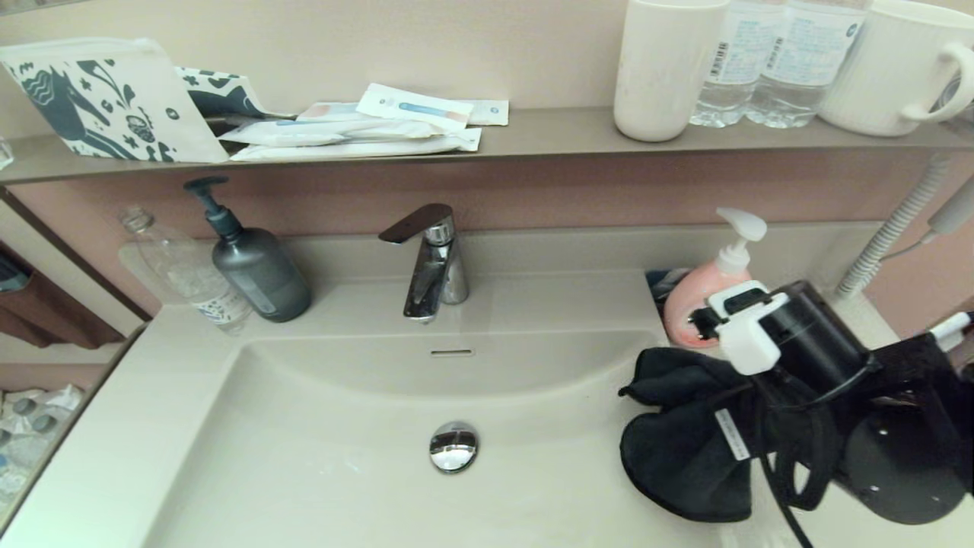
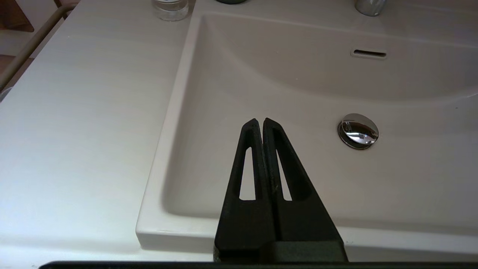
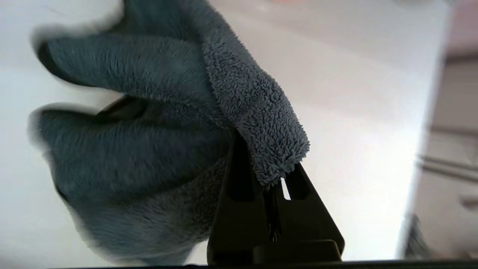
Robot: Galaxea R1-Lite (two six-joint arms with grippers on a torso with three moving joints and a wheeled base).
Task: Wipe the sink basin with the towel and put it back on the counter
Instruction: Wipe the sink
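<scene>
The right gripper (image 3: 274,175) is closed on the towel (image 1: 689,449), with a fold of the charcoal pile pinched between its two black fingers (image 3: 239,179). The towel hangs bunched from the gripper at the right side of the sink basin (image 1: 327,464), to the right of the drain plug (image 1: 453,446). Its lower folds lie over the basin's right rim; whether they actually touch the surface there cannot be told from the head view. A small white label (image 1: 732,434) shows on the cloth.

The left gripper (image 2: 260,123) has its fingers pressed together and holds nothing. It hovers above the front left part of the basin, left of the drain plug and near the basin's left wall.

The counter (image 1: 114,457) surrounds the basin. Behind the drain plug, on the counter's back ledge, stands the chrome faucet (image 1: 432,262), with the overflow slot (image 1: 451,352) just below it in the basin wall. Left of the faucet stand a dark pump bottle (image 1: 255,262) and a clear bottle (image 1: 186,274). Right of the faucet, just behind the right arm, stands a pink soap dispenser (image 1: 704,293). Above the faucet a wall shelf (image 1: 548,133) carries a white cup (image 1: 663,65), water bottles (image 1: 776,61), a white mug (image 1: 902,65), packets (image 1: 358,133) and a patterned pouch (image 1: 106,99).
</scene>
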